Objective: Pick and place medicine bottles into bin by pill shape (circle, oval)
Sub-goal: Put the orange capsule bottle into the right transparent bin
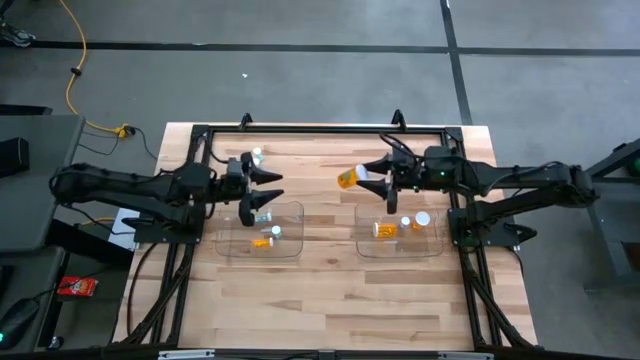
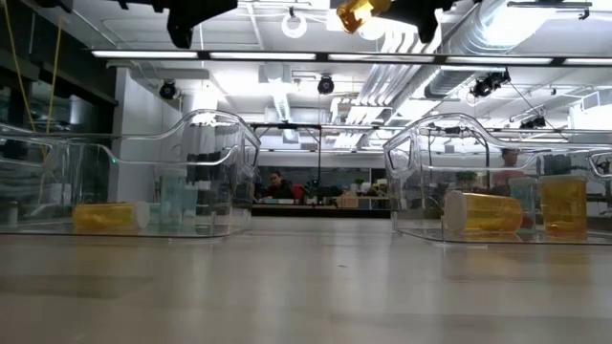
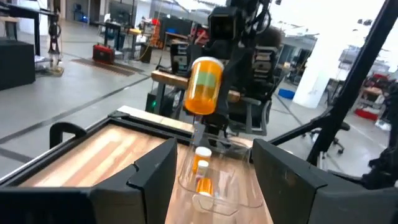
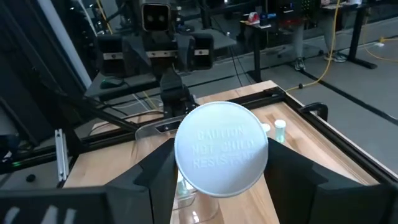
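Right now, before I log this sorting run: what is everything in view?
left bin: one, clear, mid-table
right bin: one, clear, mid-table
left-bin bottles: one amber, pale ones beside it, count unclear
right-bin bottles: two amber, one lying, one upright; one pale
loose bottle: at least one, pale, by the table's far edge
held bottle: one, amber with white cap, above the table
table: one, light wood
people: more than one, in the room around
left pincer: open, over the left bin's far edge
right pincer: shut on the held bottle
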Controlling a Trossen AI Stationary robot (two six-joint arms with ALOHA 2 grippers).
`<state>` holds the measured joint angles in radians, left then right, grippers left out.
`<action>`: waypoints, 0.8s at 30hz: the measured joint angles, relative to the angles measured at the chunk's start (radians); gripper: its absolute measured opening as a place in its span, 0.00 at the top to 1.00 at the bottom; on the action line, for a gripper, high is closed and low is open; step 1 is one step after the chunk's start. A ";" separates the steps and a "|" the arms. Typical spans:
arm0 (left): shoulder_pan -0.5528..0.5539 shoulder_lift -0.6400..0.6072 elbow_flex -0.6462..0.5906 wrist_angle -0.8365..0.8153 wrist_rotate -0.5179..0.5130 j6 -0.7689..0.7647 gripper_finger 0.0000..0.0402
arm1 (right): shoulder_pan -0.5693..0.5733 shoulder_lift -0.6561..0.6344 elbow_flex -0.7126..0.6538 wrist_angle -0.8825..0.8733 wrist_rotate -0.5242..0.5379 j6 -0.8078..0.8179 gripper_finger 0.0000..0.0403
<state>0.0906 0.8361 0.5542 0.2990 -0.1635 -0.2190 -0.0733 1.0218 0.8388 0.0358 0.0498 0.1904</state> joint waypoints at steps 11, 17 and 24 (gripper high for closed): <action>0.000 0.052 0.039 0.010 0.006 0.031 0.50 | 0.011 0.004 0.003 -0.006 0.000 -0.011 0.54; 0.001 0.050 0.039 0.010 0.002 0.039 0.50 | 0.011 0.004 0.003 -0.006 -0.005 -0.008 0.54; 0.001 0.050 0.039 0.009 -0.006 0.039 0.50 | 0.120 0.024 0.119 -0.238 0.004 0.004 0.54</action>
<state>0.0914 0.8864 0.5934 0.3085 -0.1692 -0.1797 0.0465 1.0457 0.9577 -0.2025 0.0534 0.1949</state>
